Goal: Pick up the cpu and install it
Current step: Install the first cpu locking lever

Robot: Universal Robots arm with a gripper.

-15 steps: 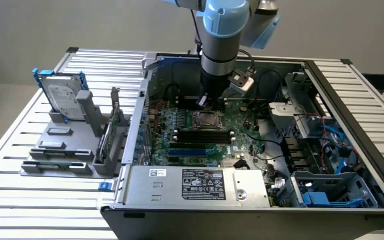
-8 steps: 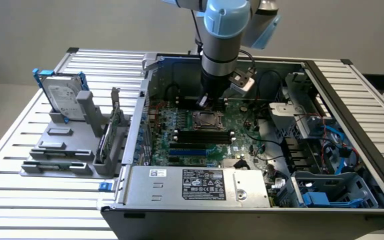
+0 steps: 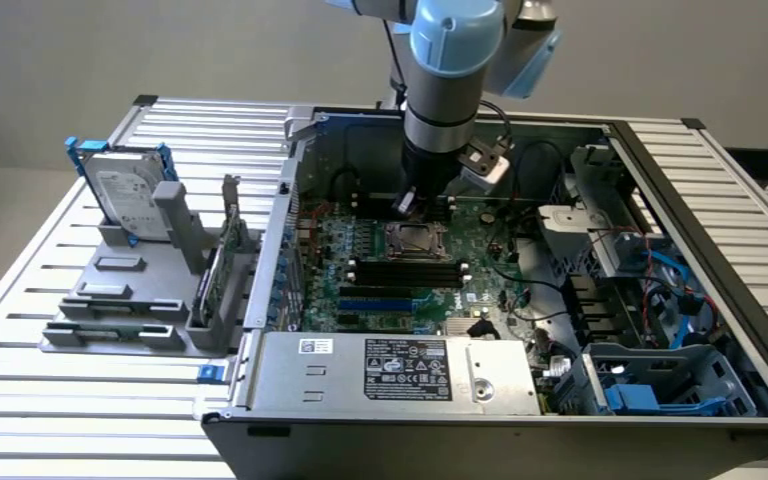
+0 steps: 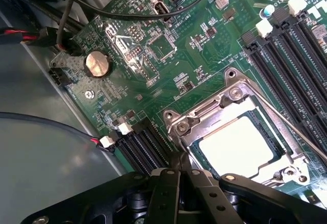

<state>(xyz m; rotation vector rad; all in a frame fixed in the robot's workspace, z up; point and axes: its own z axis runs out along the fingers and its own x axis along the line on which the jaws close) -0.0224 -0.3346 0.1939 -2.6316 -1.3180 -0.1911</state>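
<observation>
The cpu (image 4: 237,147), a flat square chip with a pale silver top, lies inside the dark metal-framed socket (image 4: 231,92) on the green motherboard (image 4: 153,89). Its load frame stands open around it. My gripper (image 4: 181,158) is shut, its black fingers pressed together with nothing between them, just off the socket's corner and close above the board. In the exterior view the gripper (image 3: 408,206) hangs inside the open computer case, right behind the socket (image 3: 418,240).
Black memory slots (image 3: 411,272) lie in front of the socket. The power supply (image 3: 398,370) closes the case front. Cables and a drive cage (image 3: 624,270) crowd the exterior view's right. A hard drive with a blue bracket (image 3: 131,195) stands on a grey rack outside, on the left.
</observation>
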